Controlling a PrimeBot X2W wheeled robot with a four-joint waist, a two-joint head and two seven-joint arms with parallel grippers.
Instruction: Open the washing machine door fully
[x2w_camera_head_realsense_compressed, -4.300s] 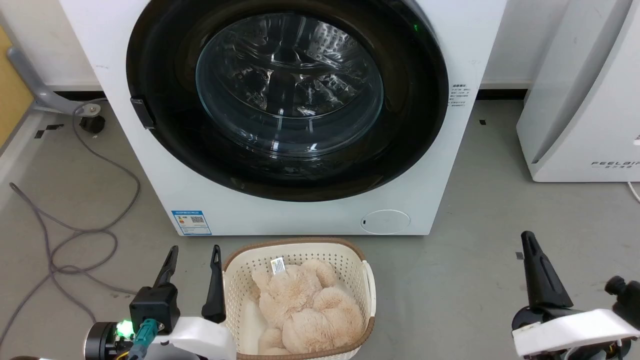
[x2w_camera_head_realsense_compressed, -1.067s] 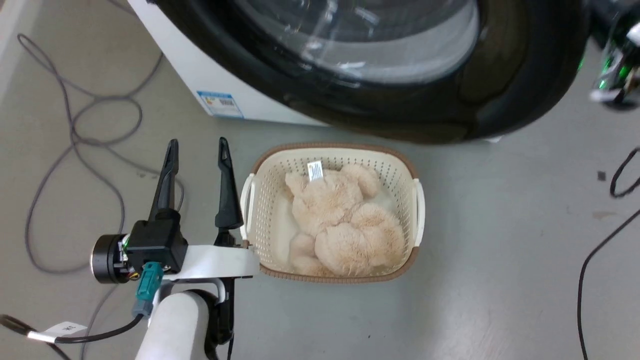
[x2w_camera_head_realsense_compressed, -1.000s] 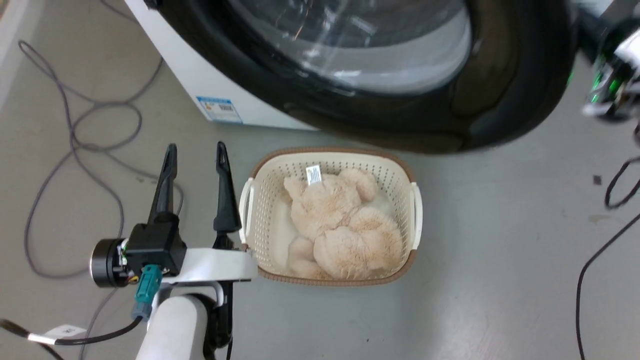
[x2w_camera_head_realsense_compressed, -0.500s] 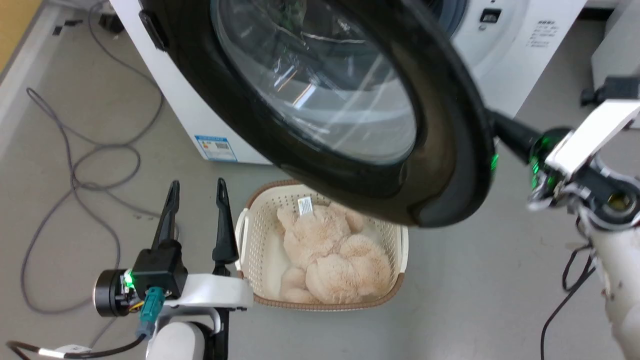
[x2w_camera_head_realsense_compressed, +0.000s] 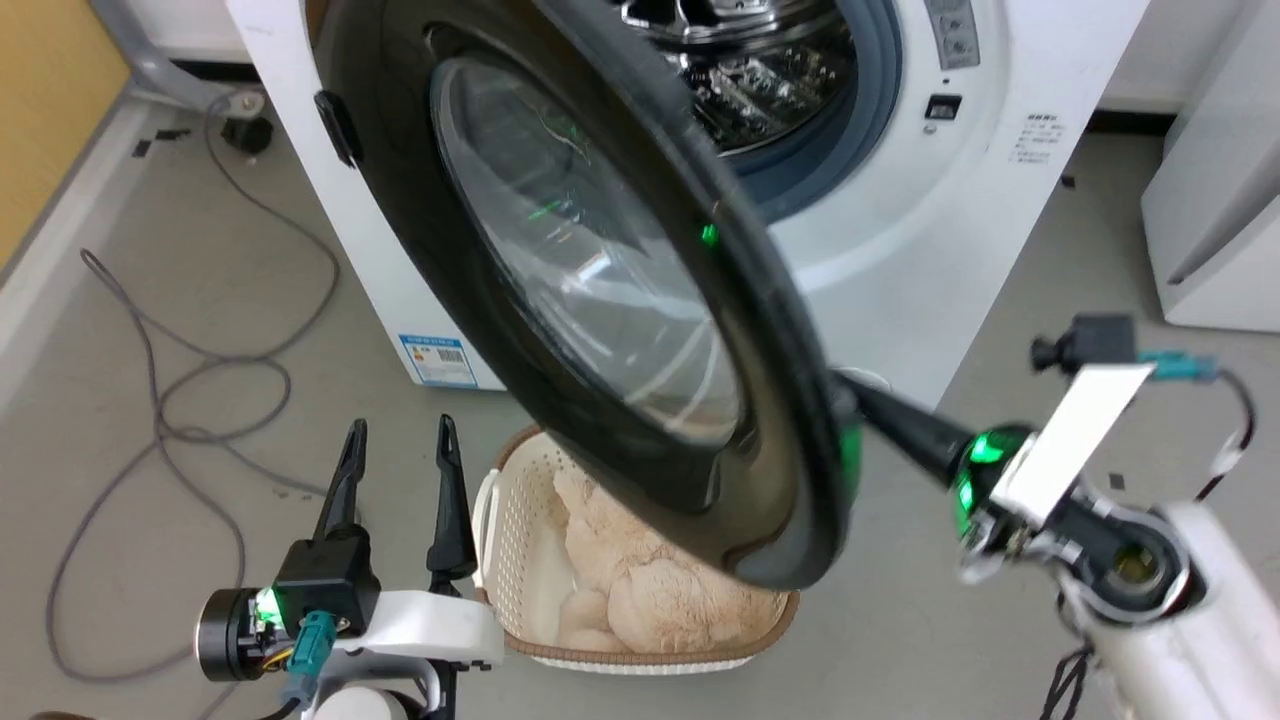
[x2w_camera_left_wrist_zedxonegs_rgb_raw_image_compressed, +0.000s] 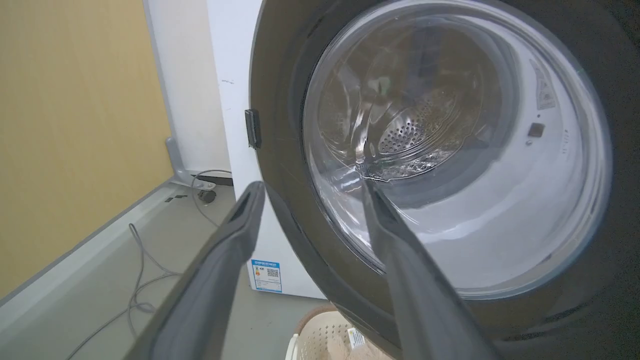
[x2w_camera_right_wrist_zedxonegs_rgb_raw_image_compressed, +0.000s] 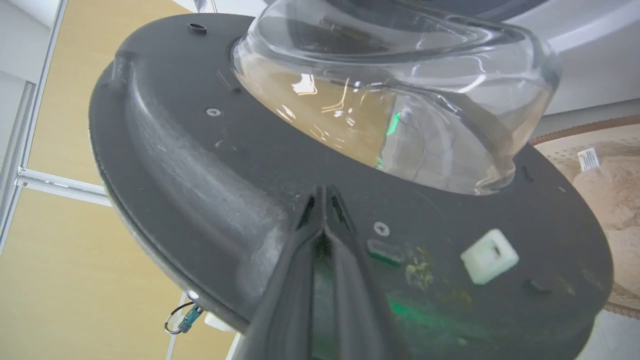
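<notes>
Round black-rimmed glass washing machine door (x2w_camera_head_realsense_compressed: 590, 290) before the white washing machine (x2w_camera_head_realsense_compressed: 900, 280)
Below its lower edge sits a cream perforated basket (x2w_camera_head_realsense_compressed: 640, 660) with a beige plush toy (x2w_camera_head_realsense_compressed: 650, 600) inside.

Grey floor (x2w_camera_head_realsense_compressed: 900, 650) — on it the washing machine (x2w_camera_head_realsense_compressed: 900, 250), a cream basket (x2w_camera_head_realsense_compressed: 520, 540), loose grey cable (x2w_camera_head_realsense_compressed: 240, 360)

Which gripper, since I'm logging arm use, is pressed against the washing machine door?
The right gripper: shut, tips against the inner face of the washing machine door. The left gripper stands open beside the basket.
</notes>
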